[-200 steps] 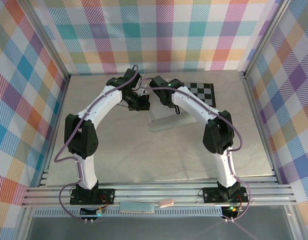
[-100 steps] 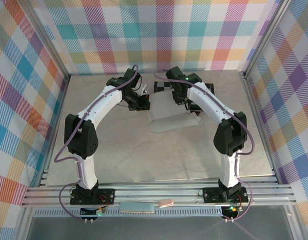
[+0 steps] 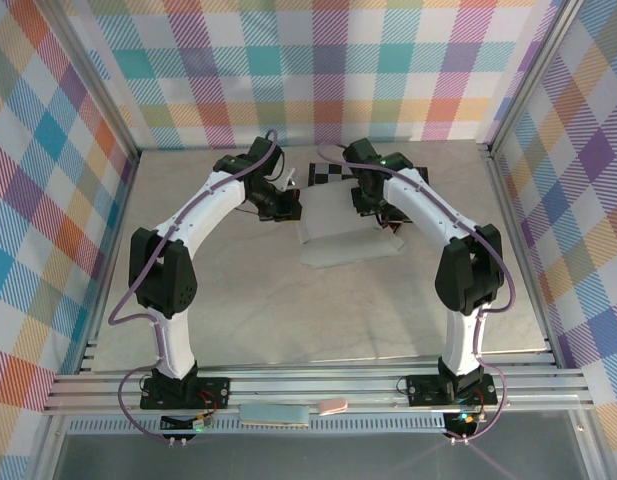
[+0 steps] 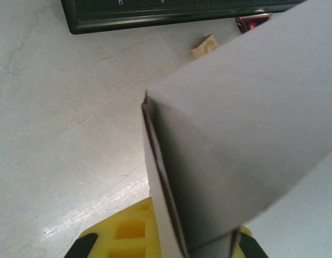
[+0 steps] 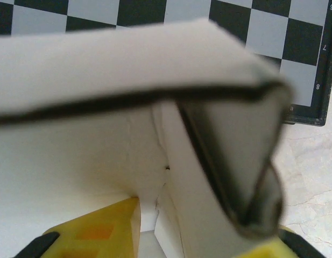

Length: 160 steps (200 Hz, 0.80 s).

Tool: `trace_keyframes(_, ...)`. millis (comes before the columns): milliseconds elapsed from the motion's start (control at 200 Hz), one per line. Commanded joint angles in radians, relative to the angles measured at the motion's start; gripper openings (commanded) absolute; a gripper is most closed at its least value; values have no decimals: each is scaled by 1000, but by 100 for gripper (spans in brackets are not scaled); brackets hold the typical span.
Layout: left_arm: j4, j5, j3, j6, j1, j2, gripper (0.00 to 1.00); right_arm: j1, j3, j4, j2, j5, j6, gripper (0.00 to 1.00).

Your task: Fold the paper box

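Half-raised paper box [image 3: 340,232] between two grippers on a pale, veined table [image 3: 288,310].
The paper box is matte grey-white thin card with crisp creases and dark cut edges. It sits mid-table, just in front of the black-and-white chessboard [image 3: 328,172]. The left gripper [image 3: 285,208] has its yellow plastic jaws clenched on an upright side wall. The right gripper [image 3: 376,208] has its jaws released, standing loosely around a doubled-over flap with a sliver of gap beside the card.

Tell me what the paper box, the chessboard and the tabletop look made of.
The paper box: thin matte white-grey cardboard, judging by its slim, dark cut edge and sharp fold. The chessboard: likely rigid printed board, smooth, with a black border. The tabletop: marble-look surface with faint veins and a slight sheen; possibly laminate.
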State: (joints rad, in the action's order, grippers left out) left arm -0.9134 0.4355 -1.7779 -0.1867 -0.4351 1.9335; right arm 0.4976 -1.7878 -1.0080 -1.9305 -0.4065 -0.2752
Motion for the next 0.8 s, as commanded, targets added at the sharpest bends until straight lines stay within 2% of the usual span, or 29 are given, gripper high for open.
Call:
trace_keyframes(0, 7, 38, -15, -3, -11, -44, 0, -14, 30, 31, 63, 23, -22, 31)
trace_keyframes(370, 5, 40, -17, 0, -11, -42, 0, -67, 53, 80, 93, 110, 5, 30)
trace_keyframes(625, 1, 39, -21, 2, -11, -42, 0, -69, 39, 68, 68, 93, 0, 13)
trace_keyframes(795, 2, 36, -21, 0, -11, -42, 0, -47, 13, 15, 47, -50, -20, 3)
